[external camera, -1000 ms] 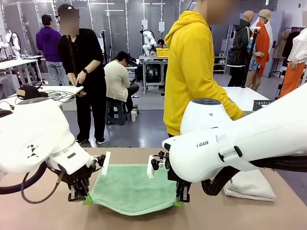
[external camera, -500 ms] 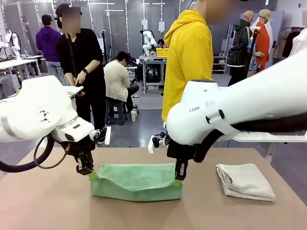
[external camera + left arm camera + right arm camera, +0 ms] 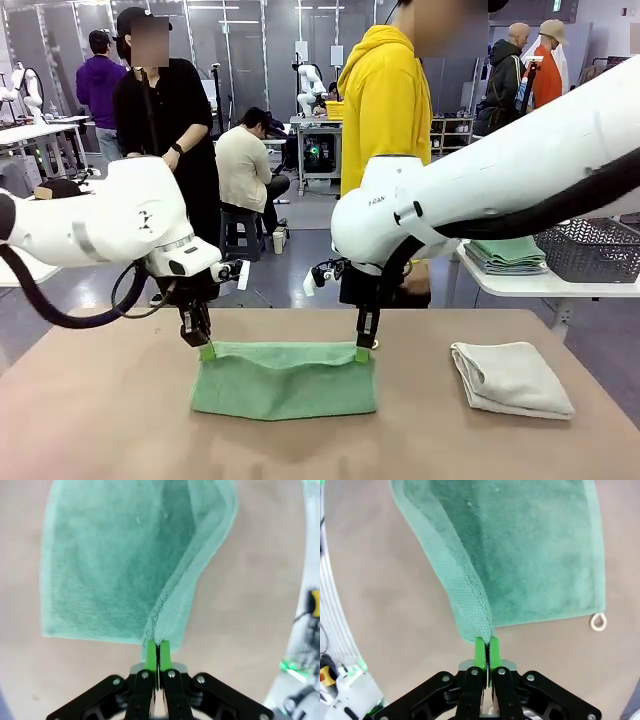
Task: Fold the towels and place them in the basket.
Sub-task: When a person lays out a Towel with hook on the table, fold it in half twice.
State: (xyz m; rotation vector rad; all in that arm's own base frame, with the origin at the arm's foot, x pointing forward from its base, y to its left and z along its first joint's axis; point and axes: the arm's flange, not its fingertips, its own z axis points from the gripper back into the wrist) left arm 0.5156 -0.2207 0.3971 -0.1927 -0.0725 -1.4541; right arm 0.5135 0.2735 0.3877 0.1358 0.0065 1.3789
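Left gripper [image 3: 207, 351] and right gripper [image 3: 362, 353] each pinch a corner of the green towel [image 3: 285, 380].
Both are clamped tight on the upper layer's edge, held level so the fold lands square on the tabletop [image 3: 90, 425]; the basket [image 3: 590, 250], as far as I can tell, sits on a side table [image 3: 520, 285] well apart.

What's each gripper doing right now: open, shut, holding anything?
Left gripper: shut, pinching one corner of the green towel.
Right gripper: shut, pinching another corner of the same green towel.

A person in yellow [image 3: 385, 110] stands beyond the brown table [image 3: 90, 420].
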